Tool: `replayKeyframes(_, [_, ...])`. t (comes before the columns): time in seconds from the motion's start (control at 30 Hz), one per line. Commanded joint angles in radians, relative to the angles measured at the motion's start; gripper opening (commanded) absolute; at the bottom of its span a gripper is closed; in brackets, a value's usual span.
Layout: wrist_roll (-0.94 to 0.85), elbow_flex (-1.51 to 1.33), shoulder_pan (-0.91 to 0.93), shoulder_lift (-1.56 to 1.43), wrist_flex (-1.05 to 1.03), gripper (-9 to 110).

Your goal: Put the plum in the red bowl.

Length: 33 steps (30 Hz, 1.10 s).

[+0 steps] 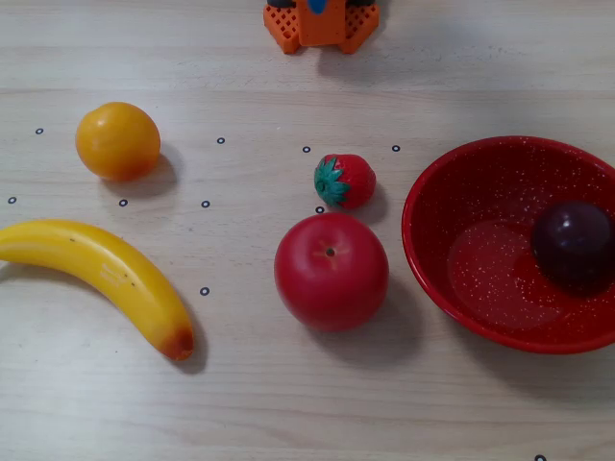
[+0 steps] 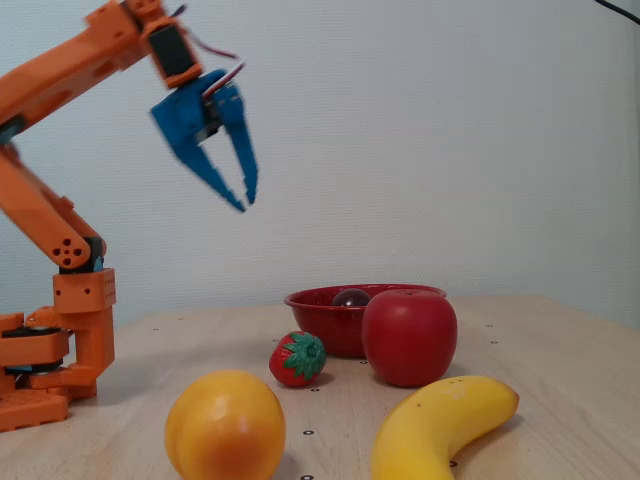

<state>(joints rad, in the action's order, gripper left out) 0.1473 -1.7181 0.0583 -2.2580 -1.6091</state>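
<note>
One plum (image 1: pixel 574 240) in red bowl (image 1: pixel 452 197), well apart from raised gripper (image 2: pixel 243 200).

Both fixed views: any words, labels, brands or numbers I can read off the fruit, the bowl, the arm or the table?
None: no readable text in either view.
Table: only small printed ring marks, no letters or numbers.
Red bowl: white speckles only; the plum inside is unmarked.
Apple, strawberry, orange, banana: no stickers or labels.
Arm and gripper: plain orange and blue parts, no brand visible.
</note>
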Motion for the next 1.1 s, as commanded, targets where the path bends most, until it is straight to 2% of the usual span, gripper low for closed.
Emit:
replayKeyframes(0.0, [0.041, -0.124, -0.046, -0.16, 0.081, 0])
replayKeyframes(0.33, [0.043, -0.612, -0.17, -0.664, 0.135, 0])
replayKeyframes(0.6, [0.006, -0.893, -0.207, -0.925, 0.199, 0])
replayKeyframes(0.8, [-0.08, -1.103, -0.173, -0.946, 0.391, 0])
replayKeyframes(0.93, [-0.077, -1.252, -0.173, -0.946, 0.543, 0])
replayKeyframes(1.07, [-0.091, -1.296, -0.17, -0.946, 0.575, 0])
